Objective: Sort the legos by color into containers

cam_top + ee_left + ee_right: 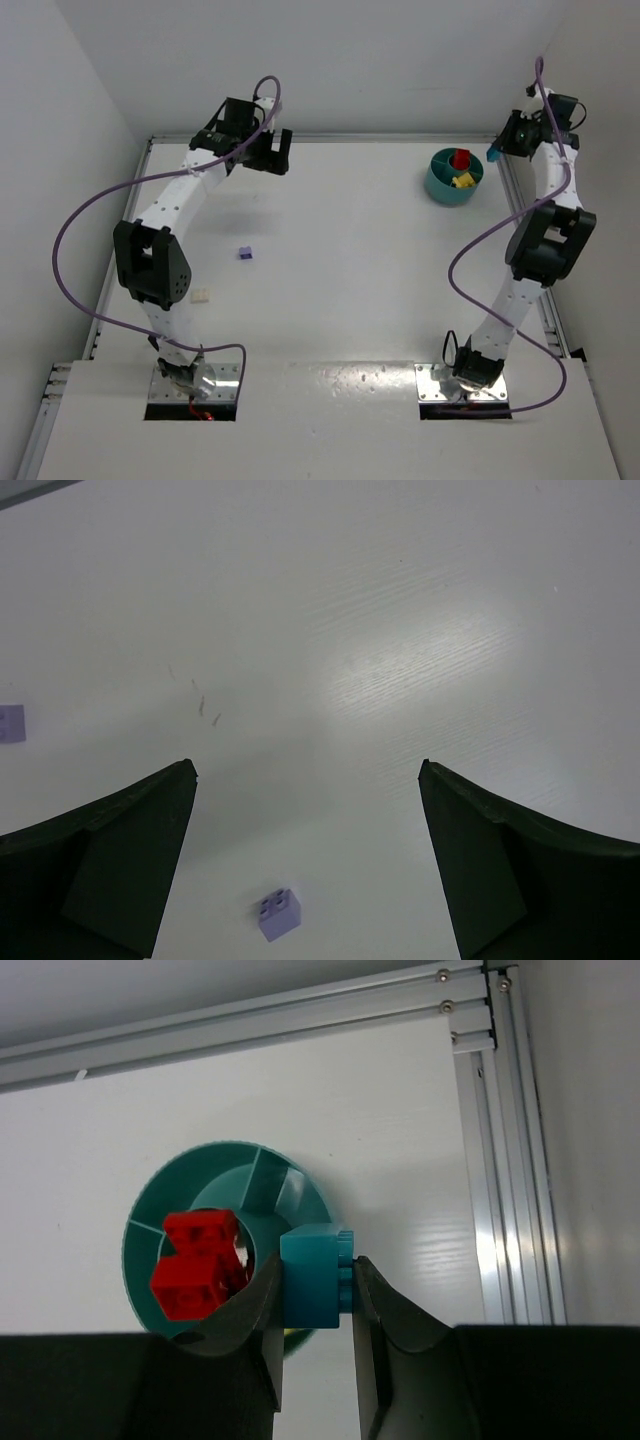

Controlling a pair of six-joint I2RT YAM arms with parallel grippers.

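My right gripper [313, 1295] is shut on a cyan brick [316, 1277] and holds it in the air just right of the round teal dish [150, 1235]. The dish [437, 187] stands at the far right of the table and holds a red brick [460, 158] and a yellow brick [462, 181]. The red brick [198, 1262] sits in the dish's centre in the right wrist view. My left gripper [270, 152] is open and empty at the far left. A purple cube [245, 252] and a cream brick [200, 296] lie on the table. The purple cube [279, 914] lies between my left fingers' view.
An aluminium rail [505, 1160] runs along the table's right edge close to the dish. A second small purple brick [10, 723] shows at the left edge of the left wrist view. White walls enclose the table.
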